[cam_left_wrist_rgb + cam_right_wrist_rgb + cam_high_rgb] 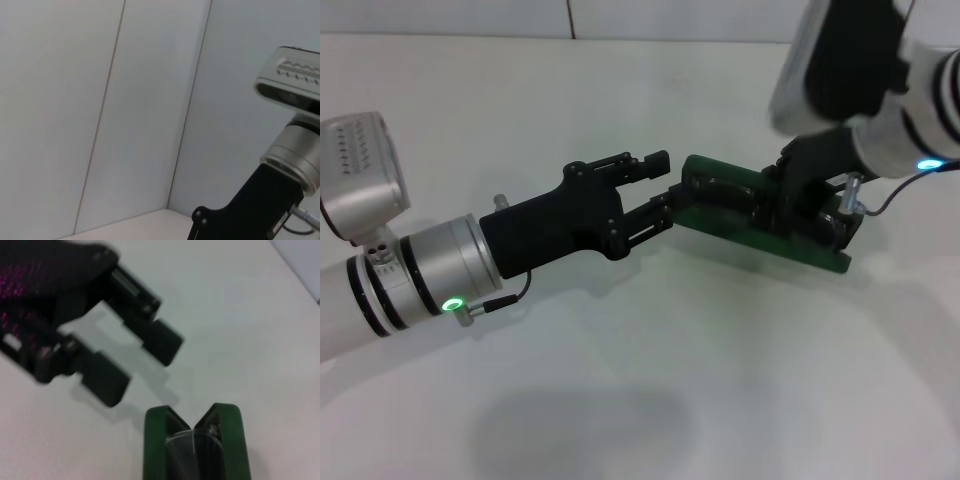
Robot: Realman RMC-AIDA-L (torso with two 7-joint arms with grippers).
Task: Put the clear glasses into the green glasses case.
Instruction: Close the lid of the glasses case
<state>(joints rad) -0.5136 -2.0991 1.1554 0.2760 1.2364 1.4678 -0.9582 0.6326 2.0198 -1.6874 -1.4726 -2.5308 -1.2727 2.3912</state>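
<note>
No brand, label or lettering can be read anywhere, and none shows on the visible parts of the green glasses case [760, 215]. The case is a dark green hinged shell with rounded corners and a darker lining, held open above the white surface [650, 400] right of centre in the head view, its long side running from near the middle of the scene toward the robot's right. In the right wrist view its 2 green halves [195, 450] stand apart in a shallow V, and between them sits something transparent with a thin pale edge, which looks like part of the clear glasses [192, 447]; their frame and arms cannot be made out further. In the head view the inside of the case shows only dark, glossy shapes. The left hand [665, 190] reaches in from the robot's left, well above the surface, its 2 black fingers [160, 342] spread fairly wide, 1 fingertip near the end of the case and the other just beside it; whether either touches the case cannot be told. The fingers hold nothing. The right hand [800, 195] comes down from the upper right onto the middle of the case, a black body over the open shell, but how its fingers stand, and whether they grip anything, cannot be told. The left wrist view shows only pale wall panels [125, 110] and part of the right arm [285, 165].
</note>
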